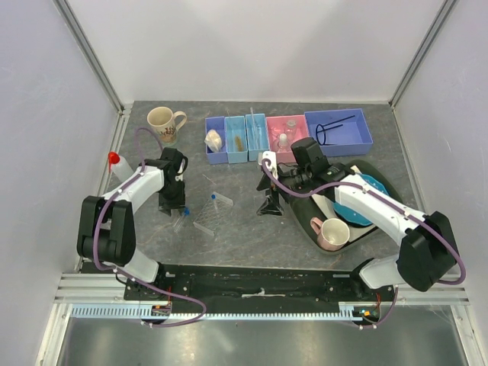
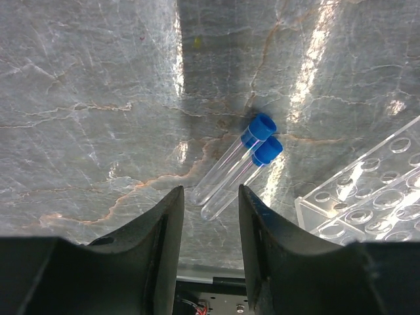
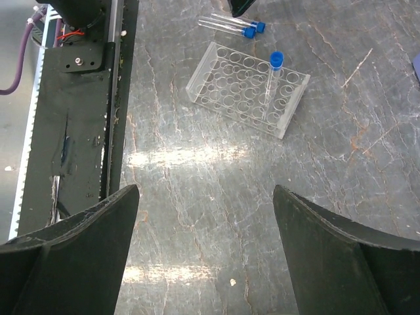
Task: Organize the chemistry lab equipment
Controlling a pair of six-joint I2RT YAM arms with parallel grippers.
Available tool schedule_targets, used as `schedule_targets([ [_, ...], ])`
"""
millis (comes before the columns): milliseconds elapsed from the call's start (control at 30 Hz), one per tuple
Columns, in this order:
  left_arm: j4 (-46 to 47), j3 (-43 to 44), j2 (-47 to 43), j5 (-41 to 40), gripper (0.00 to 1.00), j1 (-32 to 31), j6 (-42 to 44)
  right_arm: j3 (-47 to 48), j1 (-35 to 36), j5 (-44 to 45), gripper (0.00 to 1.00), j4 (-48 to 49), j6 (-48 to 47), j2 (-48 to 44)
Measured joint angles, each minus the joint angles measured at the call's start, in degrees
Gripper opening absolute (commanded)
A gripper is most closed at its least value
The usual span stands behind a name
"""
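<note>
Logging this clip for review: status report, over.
Left pincer open, lined up on two blue-capped tubes lying on table. Right pincer open, empty. Clear rack beside tubes, nothing blocking.

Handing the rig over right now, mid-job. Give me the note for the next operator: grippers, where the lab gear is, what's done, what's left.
Left gripper: open, jaws straddling the closed ends of two blue-capped tubes lying beside the clear rack; no grip seen.
Right gripper: wide open, empty, over the table.
Done: one tube stands in the rack; whitish bag, amber stick, thin rods, white-capped bottles and wire ring sit in the back bins.
Left: rack the two tubes; bin the red-capped squeeze bottle at the table's left edge.
</note>
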Motion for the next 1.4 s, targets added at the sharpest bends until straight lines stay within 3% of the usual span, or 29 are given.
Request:
schedule_targets([
  [533, -1.4, 0.4, -0.3, -1.6, 0.47, 0.0, 0.0, -0.9, -1.9, -0.9, 0.91, 0.0, -1.3, -1.8],
  [633, -1.2, 0.4, -2.3, -1.8, 0.5, 0.0, 0.0, -0.9, -2.3, -0.9, 0.92, 0.0, -1.5, -2.0],
  [800, 1.6, 0.6, -10.7, -2.3, 0.67, 1.0, -0.6, -1.2, -2.8, -0.5, 0.93, 0.0, -1.7, -3.0],
  [833, 2.9, 0.7, -13.5, -2.3, 0.77, 1.7, -0.9, -1.2, -3.1, -0.2, 0.93, 0.0, -1.7, -3.3],
  [967, 8.2, 1.0, -21.4, -2.0, 0.95, 7.6, -2.3, -1.2, -4.4, 1.6, 0.94, 0.1, -1.7, -4.2],
  [1133, 14.1, 1.0, -26.6, -0.1, 0.95, 18.0, -4.9, -1.2, -5.7, 3.3, 0.95, 0.2, -1.3, -4.2],
  [1400, 22.7, -0.9, -21.0, 2.5, 0.97, 27.1, -8.0, -1.2, -5.8, 4.5, 0.95, 0.2, -1.2, -4.2],
])
